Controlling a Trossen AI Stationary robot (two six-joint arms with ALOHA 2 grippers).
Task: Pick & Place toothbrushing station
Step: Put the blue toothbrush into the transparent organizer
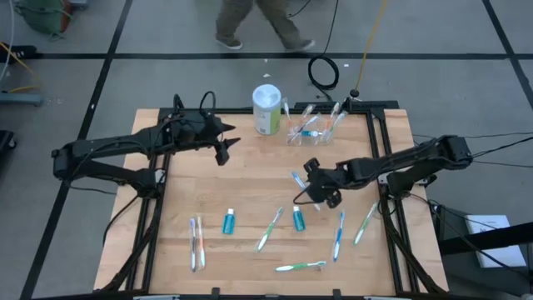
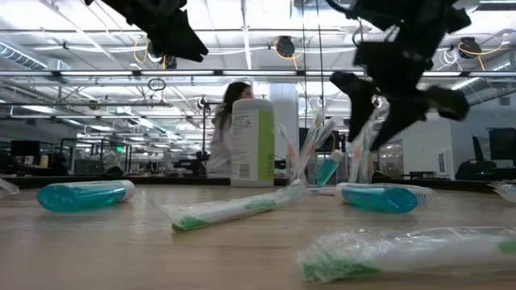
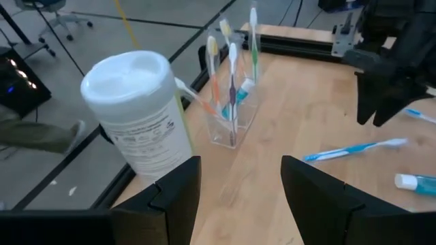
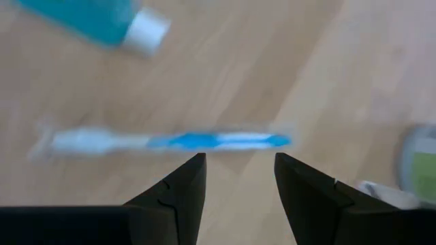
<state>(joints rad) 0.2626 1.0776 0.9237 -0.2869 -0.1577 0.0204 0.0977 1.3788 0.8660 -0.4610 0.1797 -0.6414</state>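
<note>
My right hand hangs open over a blue toothbrush mid-counter. My left hand, open too, faces the toothbrushing station at the counter's twelve o'clock edge, beside a white canister. I judge the station light, rigid, slick and top-heavy with brushes; grip its low end wall.

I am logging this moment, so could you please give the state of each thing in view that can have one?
Toothbrushing station: upright at the table's far edge, several toothbrushes standing in it.
White canister: upright, lid on.
Blue toothbrush: lying flat, unheld.
Left gripper: open, empty, facing the station.
Right gripper: open, empty, over the blue toothbrush.
</note>
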